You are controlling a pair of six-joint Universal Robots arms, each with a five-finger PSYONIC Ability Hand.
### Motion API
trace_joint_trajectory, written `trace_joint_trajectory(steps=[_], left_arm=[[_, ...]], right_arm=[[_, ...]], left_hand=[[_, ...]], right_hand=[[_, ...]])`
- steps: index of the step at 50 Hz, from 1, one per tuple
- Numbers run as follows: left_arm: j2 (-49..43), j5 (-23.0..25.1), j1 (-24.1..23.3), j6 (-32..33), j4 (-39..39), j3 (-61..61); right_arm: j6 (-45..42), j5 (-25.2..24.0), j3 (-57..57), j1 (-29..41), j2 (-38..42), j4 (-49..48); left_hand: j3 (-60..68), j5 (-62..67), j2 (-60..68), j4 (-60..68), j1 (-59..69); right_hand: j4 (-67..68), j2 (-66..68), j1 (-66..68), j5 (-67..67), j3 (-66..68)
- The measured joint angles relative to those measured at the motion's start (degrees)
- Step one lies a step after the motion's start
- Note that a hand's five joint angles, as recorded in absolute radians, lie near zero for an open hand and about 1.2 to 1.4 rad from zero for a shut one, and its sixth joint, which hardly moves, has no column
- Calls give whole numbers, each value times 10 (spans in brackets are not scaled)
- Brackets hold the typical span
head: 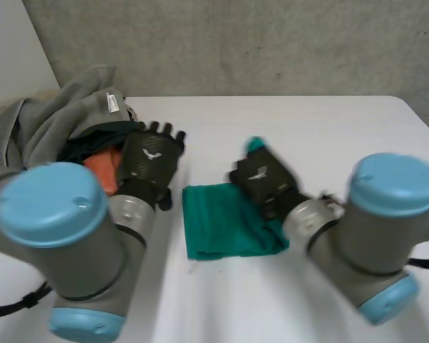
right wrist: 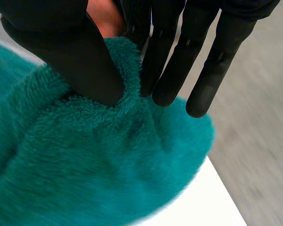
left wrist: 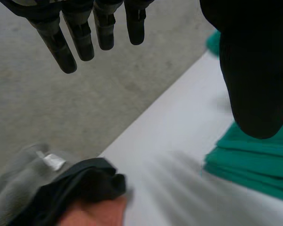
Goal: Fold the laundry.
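White table (head: 307,121) (grey wall (head: 236,43) behind)

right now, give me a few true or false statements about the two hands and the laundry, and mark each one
1. The right hand pinches the teal towel between thumb and fingers. True.
2. The left hand grips the grey cloth. False: its fingers are straight and hold nothing.
3. The teal towel lies on top of the grey cloth. False: it lies apart from it, on the white table between the arms.
4. An orange cloth lies next to the left hand. True.
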Motion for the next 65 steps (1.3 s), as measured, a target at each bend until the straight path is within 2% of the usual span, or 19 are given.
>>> trace_joint_trajectory(steps=[6,7,9,10,12,14,15,16,17,21,26,30,39,44,49,54,61,65], left_arm=[[35,3,24,-4,4,-33],[38,3,27,-5,5,-36],[39,4,29,-7,5,-38],[38,5,30,-13,7,-38],[36,6,30,-25,8,-32],[31,8,29,-40,10,-20],[29,8,29,-44,11,-16],[20,12,26,-60,13,0],[15,14,24,-68,13,8],[-12,36,9,-99,15,47],[-64,78,-24,-144,1,98],[-106,71,-42,-168,-38,123],[-180,-33,-50,-171,-124,130],[-195,-50,-46,-156,-142,129],[-195,-36,-45,-137,-150,132],[-165,-5,-47,-130,-151,137],[-101,37,-45,-130,-147,139],[-63,75,-33,-131,-144,136]], right_arm=[[6,1,-35,73,66,-1],[12,1,-41,80,76,-2],[17,2,-45,84,82,-2],[35,2,-49,85,85,-3],[77,4,-51,75,74,-3],[130,5,-49,52,52,-2],[142,4,-49,46,47,-2],[207,3,-44,9,16,2],[237,3,-41,-9,2,7],[330,-1,-36,-67,-38,35],[376,-8,-54,-102,-28,105],[379,-20,-91,-106,24,153],[356,-65,-166,-99,146,209],[302,-43,-184,-93,178,214],[226,15,-183,-88,170,210],[201,55,-152,-90,119,185],[234,73,-71,-99,38,117],[289,78,-2,-117,-12,80]], left_hand=[[0,0,0,0,0],[0,0,0,0,0],[0,0,0,0,0],[0,0,0,0,0],[0,0,0,0,0],[0,0,0,0,0],[0,0,0,0,0],[0,0,0,0,0],[0,0,0,0,0],[0,0,0,0,0],[0,0,0,0,0],[0,0,0,0,0],[0,0,0,0,0],[0,0,0,0,0],[0,0,0,0,0],[0,0,0,0,0],[0,0,0,0,0],[0,0,0,0,0]], right_hand=[[-31,-29,-3,-20,-28],[-126,-118,-60,-112,-123],[-185,-178,-110,-166,-181],[-324,-319,-252,-314,-320],[-472,-469,-388,-467,-467],[-532,-517,-432,-526,-526],[-537,-523,-437,-531,-533],[-545,-531,-441,-538,-541],[-545,-531,-441,-538,-541],[-545,-531,-441,-538,-541],[-545,-531,-441,-539,-541],[-545,-531,-441,-538,-541],[-544,-530,-441,-530,-540],[-500,-483,-413,-481,-496],[-483,-462,-386,-480,-476],[-483,-463,-383,-473,-476],[-484,-464,-386,-473,-477],[-484,-464,-386,-475,-477]])
